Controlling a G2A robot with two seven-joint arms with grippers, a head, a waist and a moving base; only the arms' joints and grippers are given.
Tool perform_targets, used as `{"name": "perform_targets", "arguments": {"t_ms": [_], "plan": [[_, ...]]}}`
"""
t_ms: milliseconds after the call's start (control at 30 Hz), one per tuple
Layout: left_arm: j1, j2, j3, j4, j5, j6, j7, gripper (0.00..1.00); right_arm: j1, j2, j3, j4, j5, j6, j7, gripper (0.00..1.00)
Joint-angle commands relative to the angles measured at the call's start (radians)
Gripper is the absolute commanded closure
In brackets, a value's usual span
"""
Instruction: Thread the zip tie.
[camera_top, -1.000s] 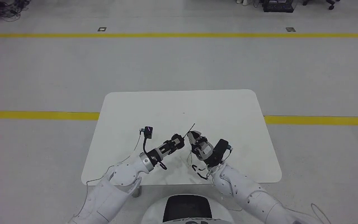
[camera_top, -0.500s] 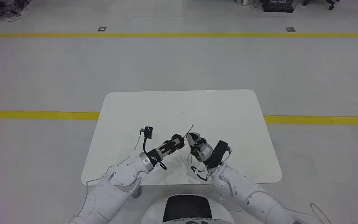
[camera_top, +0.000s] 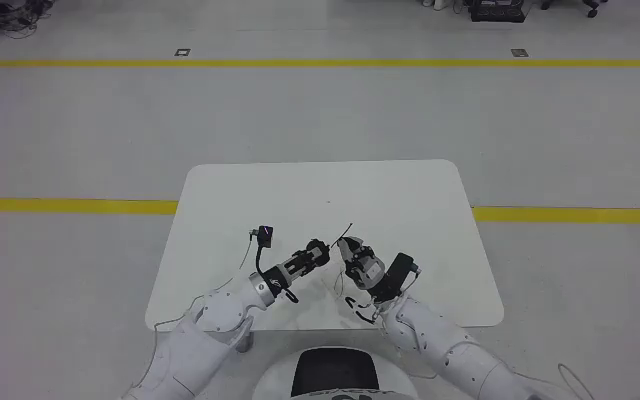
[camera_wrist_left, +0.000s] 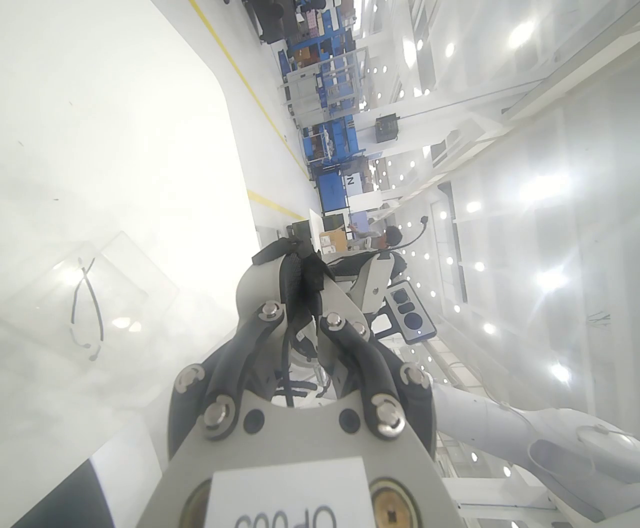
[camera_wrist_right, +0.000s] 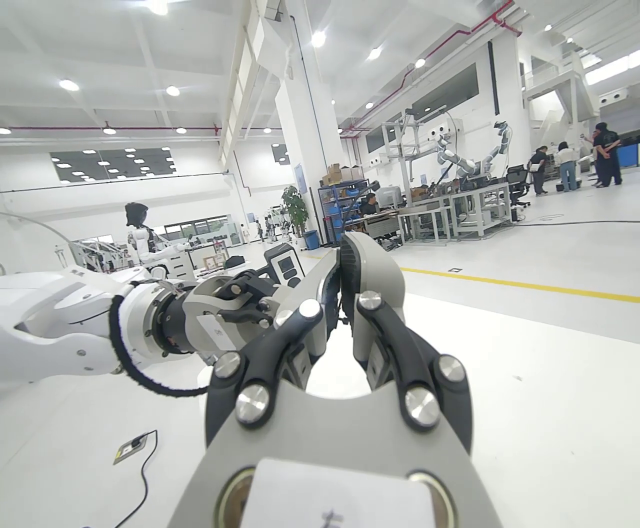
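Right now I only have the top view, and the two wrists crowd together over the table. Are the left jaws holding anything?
Observer: Yes. The left wrist view shows the left jaws shut on a black object, which runs back between the fingers.
Operator: And the right jaws?
Observer: Shut too. In the right wrist view the fingertips press flat together, with a thin dark bit of the tie showing just below them.

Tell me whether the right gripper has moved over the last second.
Yes, slightly. In the top view the right gripper, holding the zip tie, has eased toward the white table's near edge; the left gripper stayed put.
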Motion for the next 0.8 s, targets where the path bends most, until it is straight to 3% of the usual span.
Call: {"name": "perform_targets", "arguments": {"t_ms": [0,500,667,767], "plan": [[0.000,0.000,0.000,0.000,0.000,0.000,0.000,1.00,-0.004,0.003,0.003,-0.005,-0.002,0.000,-0.005,1.00],[0.001,0.000,0.002,-0.007,0.019,0.000,0.018,1.00,-0.010,0.006,0.007,-0.017,0.004,0.008,-0.003,1.00],[0.067,0.006,-0.011,-0.077,0.136,0.000,0.136,1.00,-0.031,0.009,0.029,-0.013,-0.041,0.009,-0.026,1.00],[0.106,0.012,-0.020,-0.103,0.181,0.000,0.170,1.00,-0.037,0.008,0.037,0.000,-0.080,0.010,-0.060,1.00]]}}
